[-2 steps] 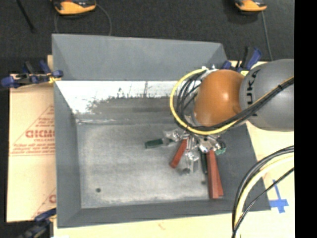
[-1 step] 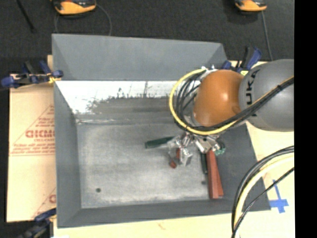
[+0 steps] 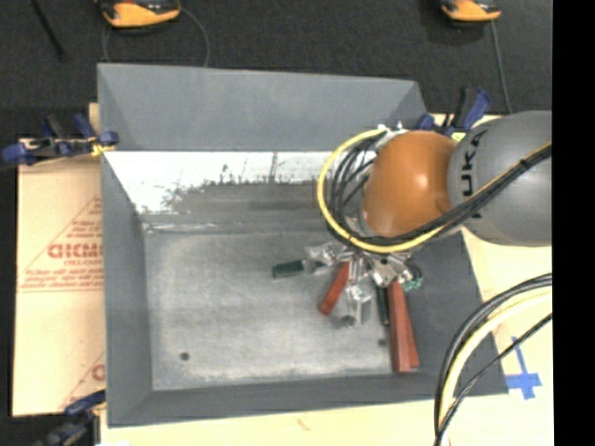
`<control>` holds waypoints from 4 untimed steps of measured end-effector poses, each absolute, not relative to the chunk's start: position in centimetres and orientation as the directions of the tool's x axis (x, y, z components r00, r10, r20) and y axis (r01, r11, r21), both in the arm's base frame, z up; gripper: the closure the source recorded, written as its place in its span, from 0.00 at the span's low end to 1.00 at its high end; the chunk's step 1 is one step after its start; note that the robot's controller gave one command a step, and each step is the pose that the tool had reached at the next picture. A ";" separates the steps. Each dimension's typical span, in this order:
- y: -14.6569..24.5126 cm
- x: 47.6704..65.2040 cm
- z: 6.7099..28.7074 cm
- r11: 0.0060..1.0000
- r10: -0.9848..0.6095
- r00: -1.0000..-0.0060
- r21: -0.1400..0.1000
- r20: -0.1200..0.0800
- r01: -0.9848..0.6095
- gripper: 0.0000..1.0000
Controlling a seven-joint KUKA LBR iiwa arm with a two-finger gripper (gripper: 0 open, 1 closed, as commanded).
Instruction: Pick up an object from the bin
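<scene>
You have the claw [image 3: 356, 295] low in the grey metal bin [image 3: 232, 193], at about 3 o'clock on the bin floor, beneath the arm's orange dome-shaped cover [image 3: 404, 189]. You cannot tell how far the claw is open, because the cover and the looped cables hide most of it from above. Nothing can be seen gripped, so do not count anything as held.

The nearest thing is a short red-brown bar [image 3: 333, 293]. It lies tilted, with its upper end towards 1 o'clock, right at the claw's 9 o'clock side and seemingly touching it. A long red-brown bar [image 3: 403, 333] lies at the claw's 5 o'clock and runs down towards the floor's 4 o'clock corner, close to the bin wall. A small dark green piece [image 3: 288, 268] lies apart from the others, at the claw's 10 o'clock.

By the look of it, you are at the grasp itself. The claw is down among the things, and nothing has been lifted off the floor yet. If the short bar is your pick, the next move is to close across its narrow width, not along its length, and then lift straight up. Check that it comes up alone. The long bar sits close by and could be dragged or pinned against the wall. If the lift brings up nothing, move over towards 9 o'clock, where the things lie less crowded.
</scene>
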State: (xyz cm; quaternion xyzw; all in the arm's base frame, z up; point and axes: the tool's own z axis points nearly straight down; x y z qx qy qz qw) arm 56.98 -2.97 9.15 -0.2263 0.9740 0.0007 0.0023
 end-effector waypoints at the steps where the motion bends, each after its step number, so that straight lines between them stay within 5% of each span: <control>1: -4.7 56.7 14.2 0.928 -0.372 -0.928 -0.003 -0.008 -0.372 0.00; 2: -1.4 61.3 7.0 0.824 -0.567 -0.824 -0.001 -0.002 -0.567 0.00; 3: -1.5 61.6 7.5 0.827 -0.562 -0.827 -0.004 -0.008 -0.562 1.00; 4: 0.7 61.0 23.7 0.826 -0.564 -0.826 -0.008 -0.011 -0.564 1.00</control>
